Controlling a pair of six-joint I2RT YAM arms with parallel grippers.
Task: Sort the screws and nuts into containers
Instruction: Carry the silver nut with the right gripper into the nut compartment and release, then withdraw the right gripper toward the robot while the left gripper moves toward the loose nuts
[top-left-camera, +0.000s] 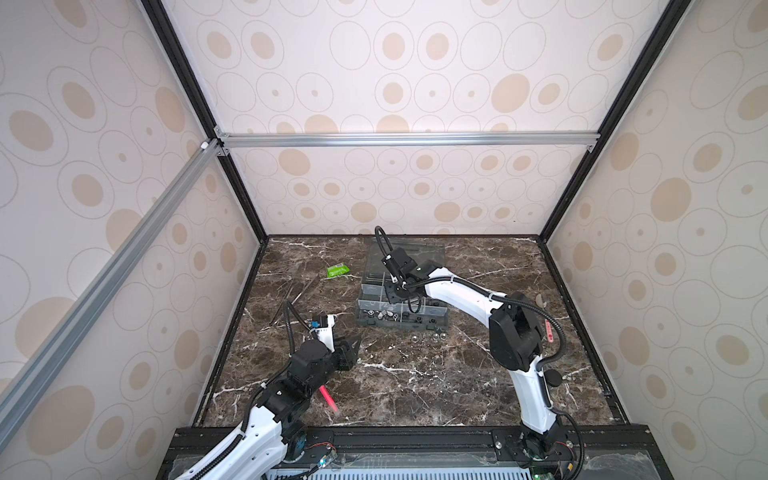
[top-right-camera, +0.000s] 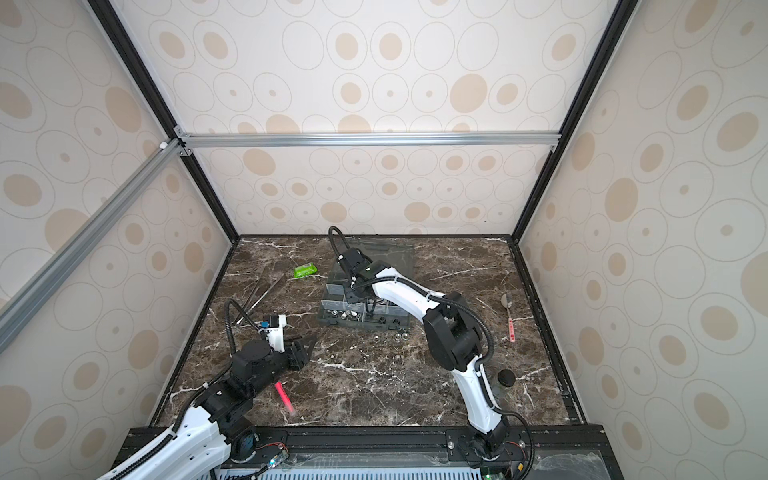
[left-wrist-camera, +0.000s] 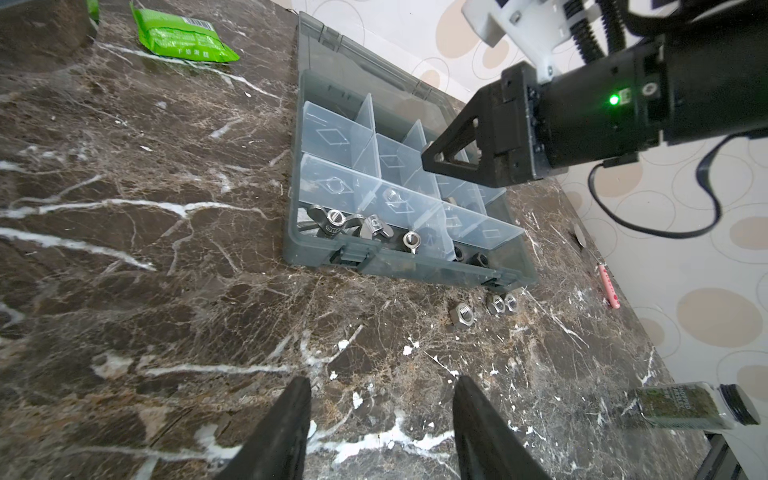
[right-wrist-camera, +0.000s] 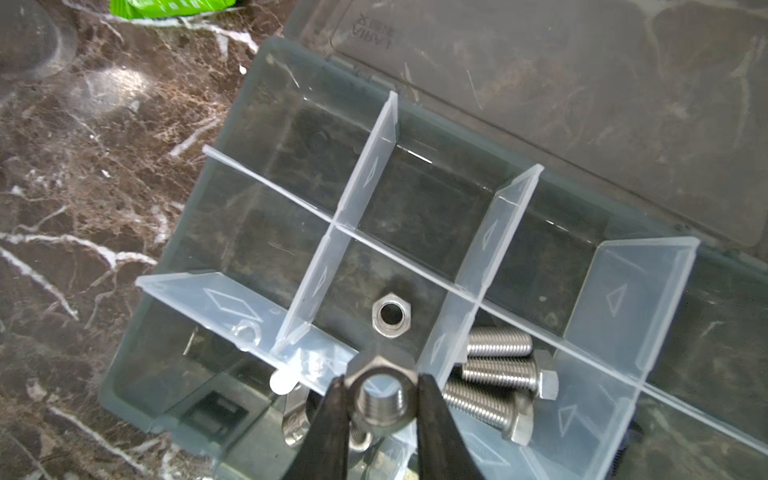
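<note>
A silver hex nut (right-wrist-camera: 381, 368) is pinched by its flat sides between the black fingers of the right gripper (right-wrist-camera: 381, 384). Its hole faces the wrist camera, and it hangs over the open organiser box (right-wrist-camera: 137, 374). In the compartment (right-wrist-camera: 353, 282) just beyond it, a second hex nut (right-wrist-camera: 391, 333) lies flat on the floor. Upright translucent dividers (right-wrist-camera: 370, 166) wall that compartment in. The neighbouring compartment holds three silver bolts (right-wrist-camera: 498, 370) on their sides. Wing nuts (left-wrist-camera: 334, 220) sit in a front compartment, with black nuts (left-wrist-camera: 478, 259) next to them. Three loose hex nuts (left-wrist-camera: 496, 305) lie on the marble table (left-wrist-camera: 166, 332) just in front of the box.

Around the box are a green packet (left-wrist-camera: 183, 35), metal tweezers (top-left-camera: 297, 295), a pink pen (top-left-camera: 328, 398) beside the left arm, a pink-handled spoon (top-right-camera: 509, 316) and a small dark-capped jar (left-wrist-camera: 685, 405). The packet shows a barcode and small print. The clear lid (right-wrist-camera: 582, 104) bears embossed lettering and the jar has a label. None of this writing is legible.

The left gripper (left-wrist-camera: 382, 399) hovers over bare marble, well apart from the box, with its jaws spread and nothing between them.
</note>
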